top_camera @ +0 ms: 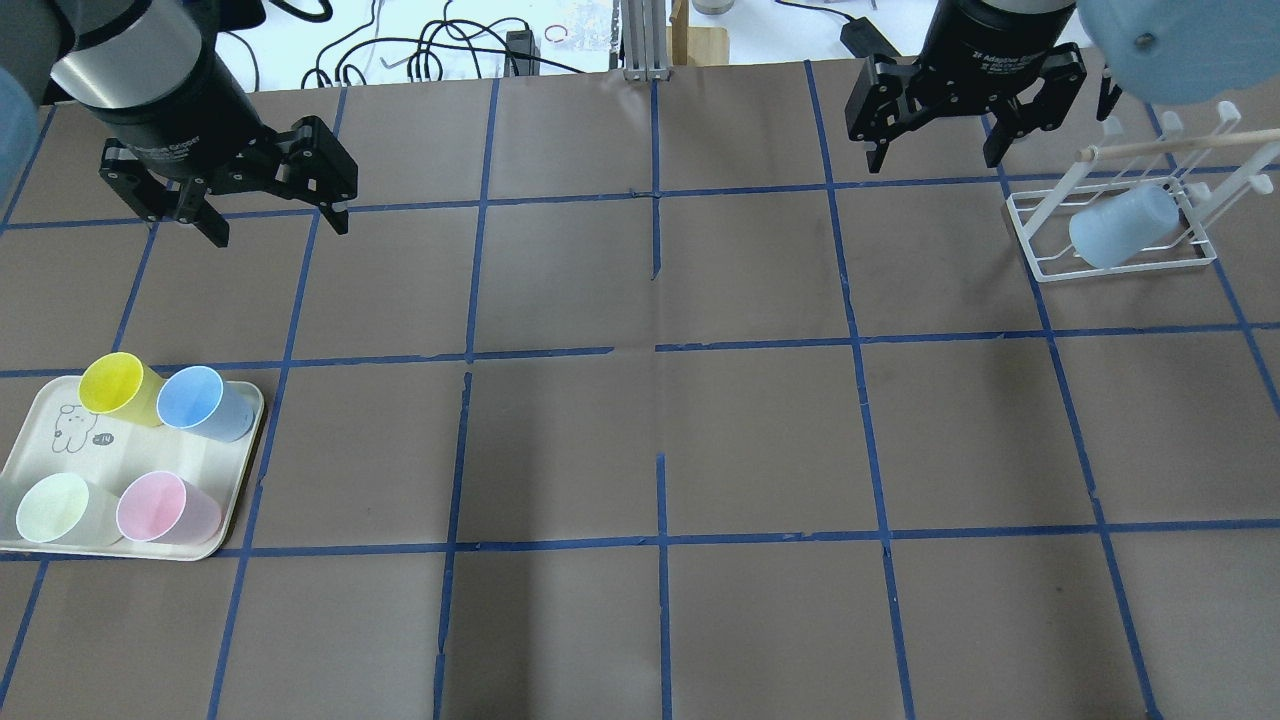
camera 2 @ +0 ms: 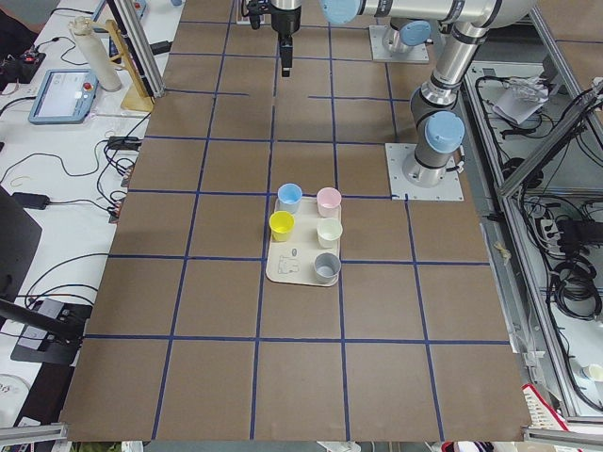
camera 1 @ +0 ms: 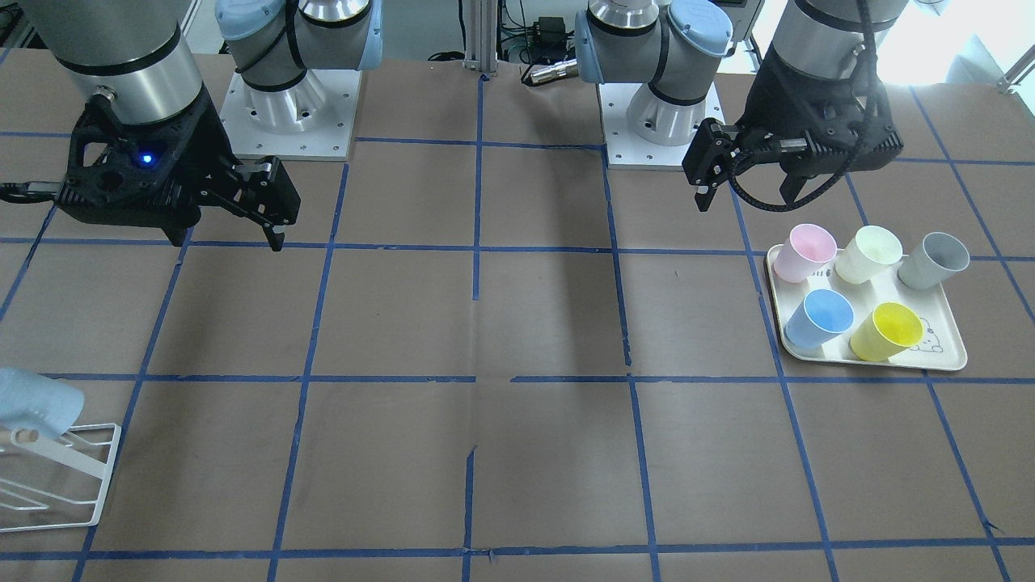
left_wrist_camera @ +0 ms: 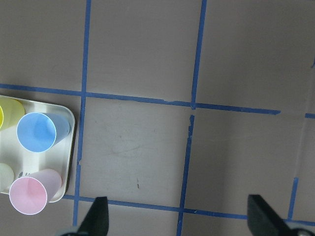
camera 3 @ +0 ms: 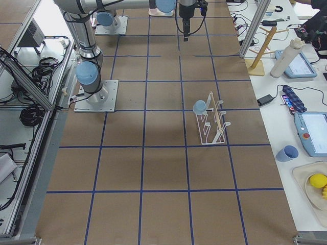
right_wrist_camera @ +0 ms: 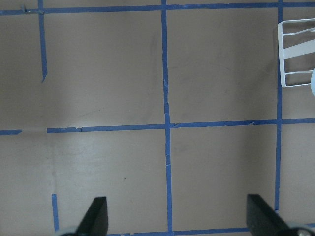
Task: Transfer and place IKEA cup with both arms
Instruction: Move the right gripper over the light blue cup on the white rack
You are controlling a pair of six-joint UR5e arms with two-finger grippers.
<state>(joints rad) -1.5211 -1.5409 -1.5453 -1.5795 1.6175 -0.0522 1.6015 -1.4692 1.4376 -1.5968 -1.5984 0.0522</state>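
The pale powder-blue IKEA cup (top_camera: 1125, 225) lies tilted, hung on a white wire rack (top_camera: 1040, 262) at the far right of the overhead view. It also shows at the lower left of the front-facing view (camera 1: 36, 404). My right gripper (top_camera: 935, 158) hangs open and empty above the table, to the left of the rack. My left gripper (top_camera: 278, 228) hangs open and empty at the far left, above the table and beyond the cup tray. The left wrist view shows its open fingertips (left_wrist_camera: 98, 216) over bare table. The right wrist view shows open fingertips (right_wrist_camera: 97, 211) and the rack's corner (right_wrist_camera: 295, 54).
A cream tray (top_camera: 70, 450) at the near left holds a sky-blue cup (top_camera: 200, 400), a yellow cup (top_camera: 115, 385), a pink cup (top_camera: 160, 508) and a pale green cup (top_camera: 55, 508). A grey cup (camera 1: 934, 260) stands on it too. Blue tape lines grid the brown table.
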